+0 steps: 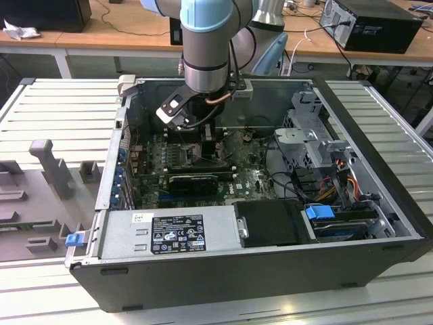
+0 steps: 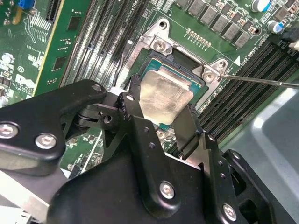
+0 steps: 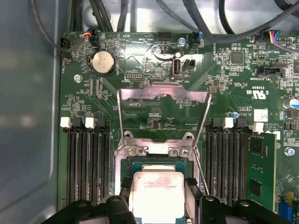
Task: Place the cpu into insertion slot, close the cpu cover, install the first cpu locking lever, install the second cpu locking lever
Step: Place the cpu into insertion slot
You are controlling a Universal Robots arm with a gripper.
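Observation:
My gripper (image 2: 161, 106) is shut on the cpu (image 2: 164, 95), a flat square chip with a pale silvery face, with one black finger (image 2: 132, 93) on each of two opposite edges. The cpu (image 3: 156, 193) sits right over the insertion slot (image 3: 159, 149), a dark socket with a silvery metal rim (image 2: 161, 45) on the green board. I cannot tell whether the chip is seated or just above it. The cpu cover (image 3: 140, 93) stands open, swung back beyond the socket. A thin lever rod (image 2: 261, 80) sticks out beside the socket. In the exterior view the gripper (image 1: 203, 145) reaches down into the computer case.
Black memory slots (image 3: 86, 168) flank the socket on both sides, and a green memory stick (image 3: 260, 172) stands in one. A coin battery (image 3: 103, 63) and cables (image 3: 187, 18) lie beyond the cover. The case holds a power supply (image 1: 169, 233), a black card (image 1: 193, 181) and a drive cage (image 1: 318, 135).

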